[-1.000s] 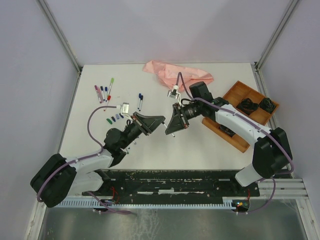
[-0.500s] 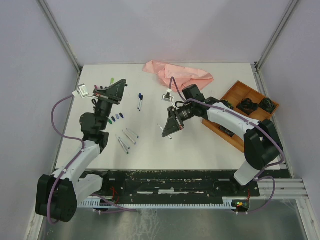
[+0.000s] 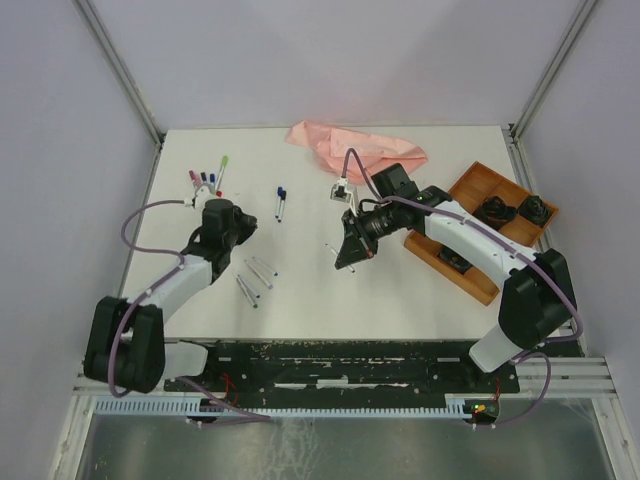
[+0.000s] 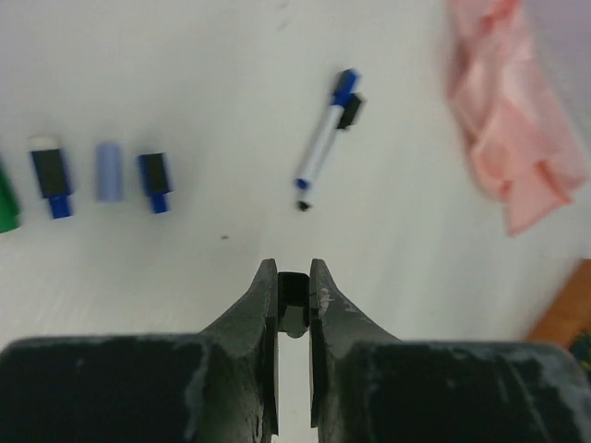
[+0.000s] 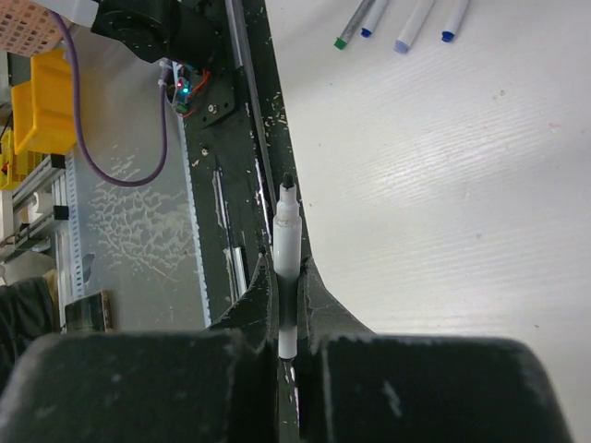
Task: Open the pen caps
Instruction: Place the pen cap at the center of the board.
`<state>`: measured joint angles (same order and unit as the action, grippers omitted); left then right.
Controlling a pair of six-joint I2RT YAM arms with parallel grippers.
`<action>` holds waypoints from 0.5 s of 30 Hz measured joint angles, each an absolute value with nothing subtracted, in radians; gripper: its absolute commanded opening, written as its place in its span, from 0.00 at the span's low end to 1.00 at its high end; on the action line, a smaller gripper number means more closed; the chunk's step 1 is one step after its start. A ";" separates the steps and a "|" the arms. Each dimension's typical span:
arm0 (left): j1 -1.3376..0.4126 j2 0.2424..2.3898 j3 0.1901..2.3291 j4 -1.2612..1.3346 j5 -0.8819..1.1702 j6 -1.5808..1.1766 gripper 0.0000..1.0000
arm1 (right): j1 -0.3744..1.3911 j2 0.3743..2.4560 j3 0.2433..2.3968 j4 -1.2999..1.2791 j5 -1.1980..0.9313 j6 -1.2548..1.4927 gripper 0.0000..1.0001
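White table (image 3: 400, 290), white-walled cell, top view: both arms hovering over it, pink cloth (image 3: 355, 145) lying at the back | left wrist: left end effector (image 4: 294, 275) pinching a black cap (image 4: 294, 293), loose pen caps (image 4: 109, 172) lying on the table ahead-left | right wrist: right end effector (image 5: 288, 272) clamping an uncapped white pen barrel (image 5: 286, 235)

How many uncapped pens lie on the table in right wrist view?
4, at the top edge: green tip, blue tip, pale blue tip, second blue tip. Others may be hidden.
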<state>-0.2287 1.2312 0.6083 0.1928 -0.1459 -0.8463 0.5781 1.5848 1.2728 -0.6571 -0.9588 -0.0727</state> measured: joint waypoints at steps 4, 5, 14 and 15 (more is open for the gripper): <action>-0.229 1.398 0.700 0.014 -0.235 -0.835 0.03 | 0.574 1.585 1.275 -0.673 -0.937 -0.083 0.01; -0.229 1.432 0.724 -0.012 -0.248 -0.833 0.03 | 0.574 1.585 1.275 -0.675 -0.935 -0.084 0.01; -0.229 1.680 0.979 -0.165 -0.327 -0.796 0.04 | 0.569 1.586 1.275 -0.680 -0.925 -0.095 0.01; -0.229 1.700 1.006 -0.180 -0.332 -0.791 0.04 | 0.568 1.586 1.275 -0.681 -0.925 -0.095 0.01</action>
<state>-0.2287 1.7004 1.0058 -0.1799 -0.3325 -0.7906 0.5678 1.5860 1.2751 -0.6811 -0.9249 -0.0952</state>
